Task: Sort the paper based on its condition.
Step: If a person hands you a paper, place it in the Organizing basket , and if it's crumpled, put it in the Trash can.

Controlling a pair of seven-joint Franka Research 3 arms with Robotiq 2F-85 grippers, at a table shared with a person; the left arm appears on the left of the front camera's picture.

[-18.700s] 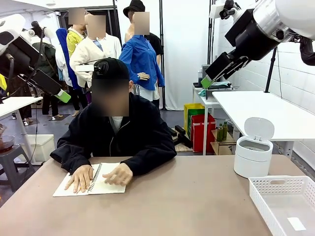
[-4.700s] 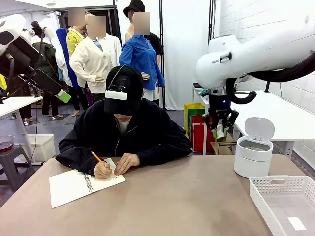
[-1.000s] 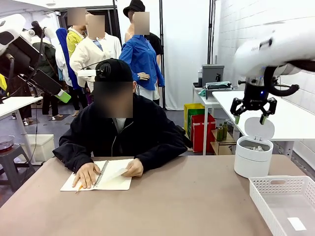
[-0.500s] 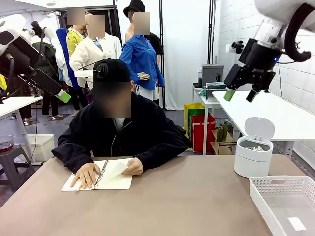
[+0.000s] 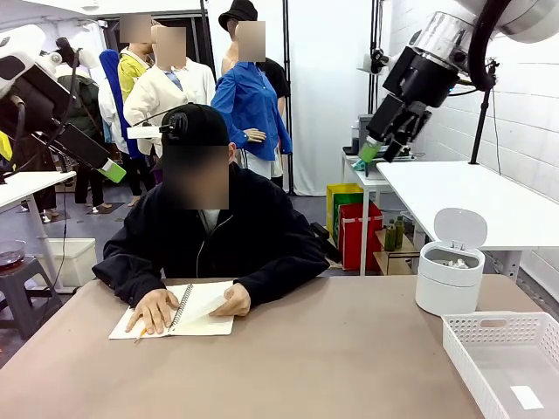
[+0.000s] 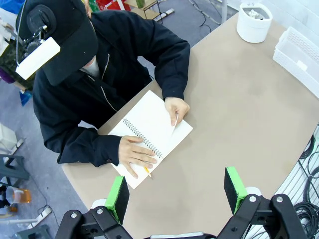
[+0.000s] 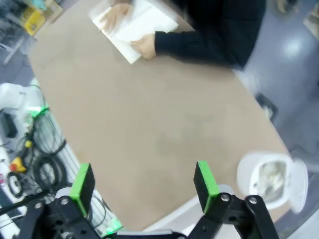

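**A:** So, where is the paper sitting right now?

**B:** Crumpled lumps [image 5: 452, 262] are sitting inside the bin [image 5: 445, 301]. One smooth sheet [image 5: 203, 304] is being held curled up off the notebook [image 5: 210, 326] by the person's hand [image 5: 234, 300], on the desk's [image 5: 306, 367] far left.

**A:** And what are the robot's hands doing?

**B:** Both are hanging spread and carrying nothing. The right hand [image 5: 382, 148] is hanging high above the desk, and the left hand [image 6: 176, 191] is looking down on the notebook.

**A:** What is going to make the pick go well?

**B:** Waiting, I'd judge, until the sheet is lying free and the person's hand is clearing off. After that, coming down spread wide over one edge. Being smooth, it is probably going to the basket [image 5: 476, 336].
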